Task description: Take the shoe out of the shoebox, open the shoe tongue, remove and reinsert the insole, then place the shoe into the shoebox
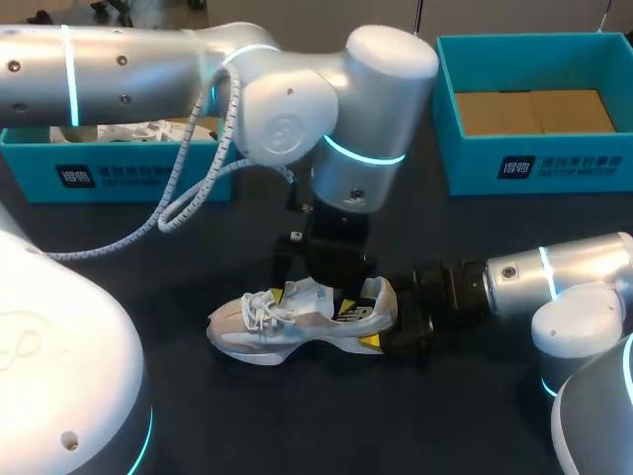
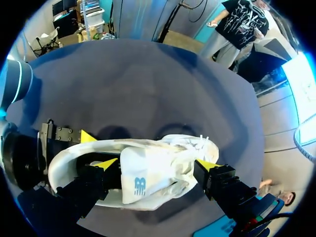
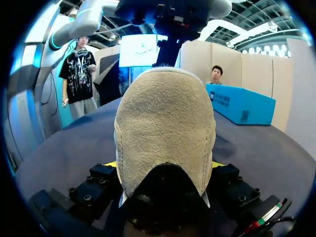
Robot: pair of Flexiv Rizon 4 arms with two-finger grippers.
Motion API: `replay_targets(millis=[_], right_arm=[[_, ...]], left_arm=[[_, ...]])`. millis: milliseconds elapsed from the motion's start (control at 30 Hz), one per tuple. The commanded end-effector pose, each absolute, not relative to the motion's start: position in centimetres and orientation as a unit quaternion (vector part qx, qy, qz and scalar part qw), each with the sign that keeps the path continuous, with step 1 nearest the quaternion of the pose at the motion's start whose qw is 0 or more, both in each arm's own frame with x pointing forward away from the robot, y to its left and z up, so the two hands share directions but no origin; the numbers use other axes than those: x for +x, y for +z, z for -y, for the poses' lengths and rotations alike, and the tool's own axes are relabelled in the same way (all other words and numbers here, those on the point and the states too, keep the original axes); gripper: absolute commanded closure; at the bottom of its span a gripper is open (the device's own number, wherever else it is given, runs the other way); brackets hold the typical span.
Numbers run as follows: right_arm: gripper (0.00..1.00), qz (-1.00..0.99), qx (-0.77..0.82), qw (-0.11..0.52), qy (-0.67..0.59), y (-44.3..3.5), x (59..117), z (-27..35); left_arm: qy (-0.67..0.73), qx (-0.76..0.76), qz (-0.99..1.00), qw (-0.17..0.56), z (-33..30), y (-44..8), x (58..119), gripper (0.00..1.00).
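Observation:
A white and grey sneaker (image 1: 287, 322) stands upright on the dark table, toe to the left. My left gripper (image 1: 332, 295) hangs directly over its opening. In the left wrist view that gripper (image 2: 157, 164) is open, and the raised white tongue (image 2: 140, 181) lies between its yellow fingertips (image 2: 106, 163). One tip sits over the shoe's opening, the other over the laces. From the right, my right gripper (image 1: 393, 322) is shut on the heel. In the right wrist view the beige suede heel (image 3: 165, 133) fills the space between its fingers (image 3: 101, 180). The insole is partly in view.
A teal shoebox (image 1: 119, 170) with white contents stands at the back left, partly behind my left arm. A second teal shoebox (image 1: 534, 148) with a bare cardboard floor stands at the back right. A white cable loops down from the left arm (image 1: 188, 178).

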State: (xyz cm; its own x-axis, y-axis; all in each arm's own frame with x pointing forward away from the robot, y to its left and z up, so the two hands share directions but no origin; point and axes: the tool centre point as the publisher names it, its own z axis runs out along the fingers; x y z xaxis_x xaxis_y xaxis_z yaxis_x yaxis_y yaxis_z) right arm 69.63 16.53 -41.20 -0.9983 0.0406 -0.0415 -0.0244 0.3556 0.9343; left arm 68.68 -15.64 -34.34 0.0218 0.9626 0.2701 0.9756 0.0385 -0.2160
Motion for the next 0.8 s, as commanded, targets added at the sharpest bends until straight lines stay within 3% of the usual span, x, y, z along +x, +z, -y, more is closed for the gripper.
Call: replay_targets(millis=[33, 100, 133, 200, 433, 533, 600, 733, 800], right_arm=[[1.00, -0.824, 0.005, 0.028, 0.565, -41.0, 69.6, -16.6], [1.00, -0.824, 0.005, 0.028, 0.565, -41.0, 69.6, -16.6], [1.00, -0.824, 0.005, 0.028, 0.565, -41.0, 69.6, -16.6], [1.00, -0.824, 0.005, 0.028, 0.565, -41.0, 69.6, -16.6], [1.00, -0.824, 0.005, 0.028, 0.565, -41.0, 69.6, -16.6], [1.00, -0.824, 0.005, 0.028, 0.565, -41.0, 69.6, -16.6], [1.00, -0.824, 0.005, 0.028, 0.565, -41.0, 69.6, -16.6], [1.00, -0.824, 0.005, 0.028, 0.565, -41.0, 69.6, -16.6], [1.00, -0.824, 0.005, 0.028, 0.565, -41.0, 69.6, -16.6]], left_arm=[[-0.021, -0.690, 0.700, 0.184, 15.7, -35.0, 68.9, 0.00], [-0.020, -0.688, 0.701, 0.187, 15.4, -35.1, 68.9, 0.00], [-0.021, -0.687, 0.701, 0.188, 15.1, -35.1, 68.9, 0.07], [-0.018, -0.685, 0.704, 0.187, 14.7, -34.9, 69.0, 0.09], [0.011, -0.678, 0.716, 0.167, 13.3, -33.3, 69.4, 0.11], [0.020, -0.677, 0.717, 0.163, 13.0, -32.7, 69.5, 0.42], [0.021, -0.678, 0.718, 0.160, 12.9, -32.5, 69.5, 0.57], [0.026, -0.677, 0.719, 0.153, 12.6, -32.1, 69.4, 0.65], [0.029, -0.679, 0.719, 0.147, 12.5, -31.7, 69.2, 0.77]])
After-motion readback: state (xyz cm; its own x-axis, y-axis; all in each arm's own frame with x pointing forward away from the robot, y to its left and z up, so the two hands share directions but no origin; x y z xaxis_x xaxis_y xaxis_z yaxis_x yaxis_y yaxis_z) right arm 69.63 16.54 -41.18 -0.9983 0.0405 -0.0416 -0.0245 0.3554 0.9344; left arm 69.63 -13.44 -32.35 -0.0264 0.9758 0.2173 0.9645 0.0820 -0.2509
